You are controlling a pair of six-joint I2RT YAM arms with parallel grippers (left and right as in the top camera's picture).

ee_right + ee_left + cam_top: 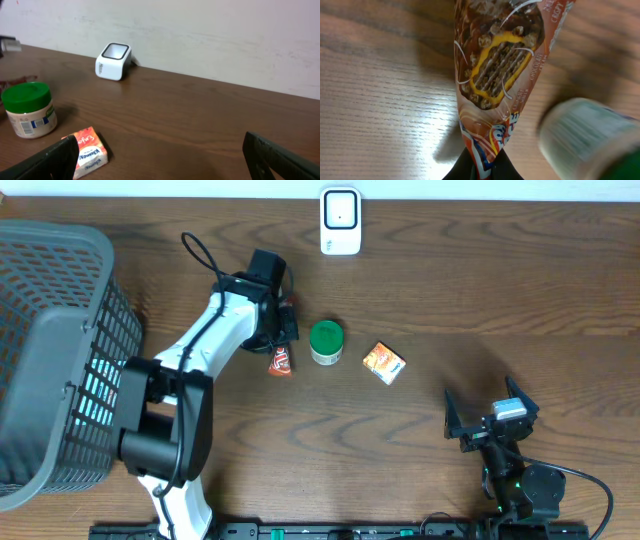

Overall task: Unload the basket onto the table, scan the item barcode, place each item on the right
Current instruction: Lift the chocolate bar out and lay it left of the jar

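Note:
A brown snack wrapper (497, 75) with a wafer picture hangs from my left gripper (487, 167), whose black fingers are shut on its crimped end. From overhead the wrapper (281, 360) shows just left of a green-lidded jar (326, 341), under the left gripper (280, 330). The white barcode scanner (340, 221) stands at the back edge of the table, also seen as the scanner (113, 61) in the right wrist view. My right gripper (490, 418) rests open at the front right, nothing between its fingers.
An orange tissue pack (384, 363) lies right of the jar; it is the same pack (87, 151) by my right gripper's left finger. A grey mesh basket (50, 350) fills the left side. The jar (590, 140) looms blurred close to the wrapper.

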